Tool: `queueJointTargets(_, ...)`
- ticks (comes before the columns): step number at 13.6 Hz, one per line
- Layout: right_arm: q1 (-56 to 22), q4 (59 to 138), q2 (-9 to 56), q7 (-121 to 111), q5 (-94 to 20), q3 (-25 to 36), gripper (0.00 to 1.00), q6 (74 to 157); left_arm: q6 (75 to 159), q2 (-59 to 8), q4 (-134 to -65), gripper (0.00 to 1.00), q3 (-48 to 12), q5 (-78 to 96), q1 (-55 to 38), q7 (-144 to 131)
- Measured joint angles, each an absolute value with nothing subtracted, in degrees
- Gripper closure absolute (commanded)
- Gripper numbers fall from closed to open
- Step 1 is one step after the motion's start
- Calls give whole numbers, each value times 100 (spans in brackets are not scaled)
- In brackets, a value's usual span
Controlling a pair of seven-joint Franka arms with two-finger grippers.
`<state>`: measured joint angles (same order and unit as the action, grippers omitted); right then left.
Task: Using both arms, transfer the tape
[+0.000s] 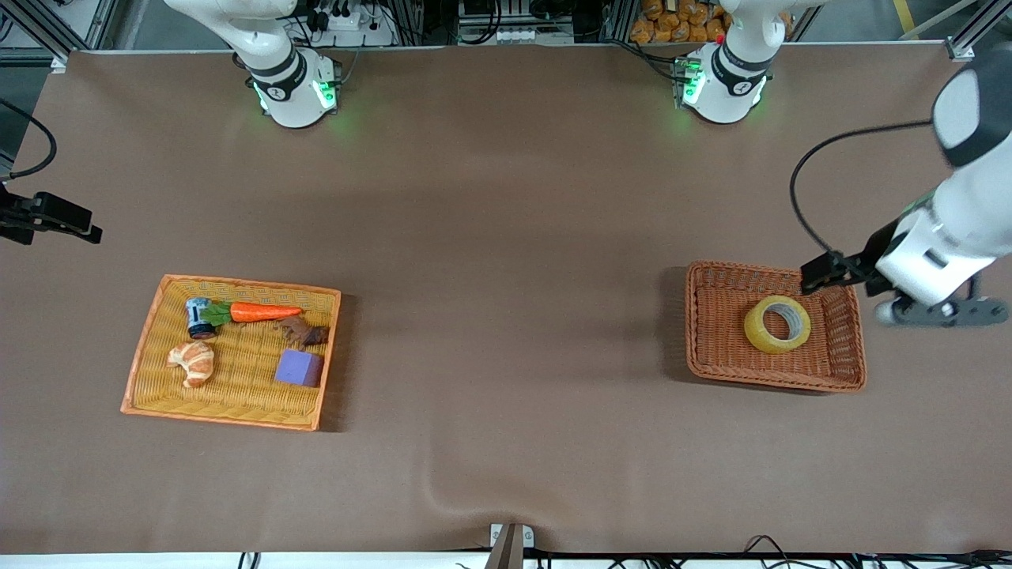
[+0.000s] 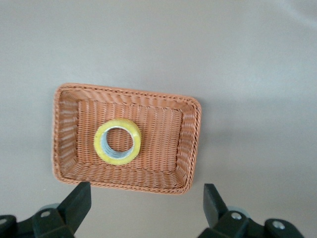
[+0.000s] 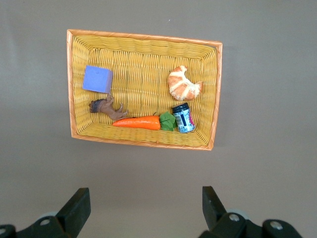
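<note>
The tape is a yellowish roll with a grey-white core. It lies flat in the brown wicker basket toward the left arm's end of the table, and it also shows in the left wrist view. My left gripper hangs over the bare table just beside that basket. Its fingers are wide open and empty in the left wrist view. My right gripper is open and empty, up over the bare table beside the yellow basket. Only a black part of its hand shows in the front view.
The yellow basket toward the right arm's end holds a carrot toy, a croissant toy, a purple block, a small jar and a brown toy. A cable loops off the left arm.
</note>
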<state>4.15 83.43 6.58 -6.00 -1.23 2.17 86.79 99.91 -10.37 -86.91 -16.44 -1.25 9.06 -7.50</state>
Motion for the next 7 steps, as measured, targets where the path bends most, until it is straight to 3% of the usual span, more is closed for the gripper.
queueJointTargets(7, 415, 8342, 658, -600, -123, 217, 0, 8680, 9359, -248, -8720, 0, -1469, -125, 784, -963)
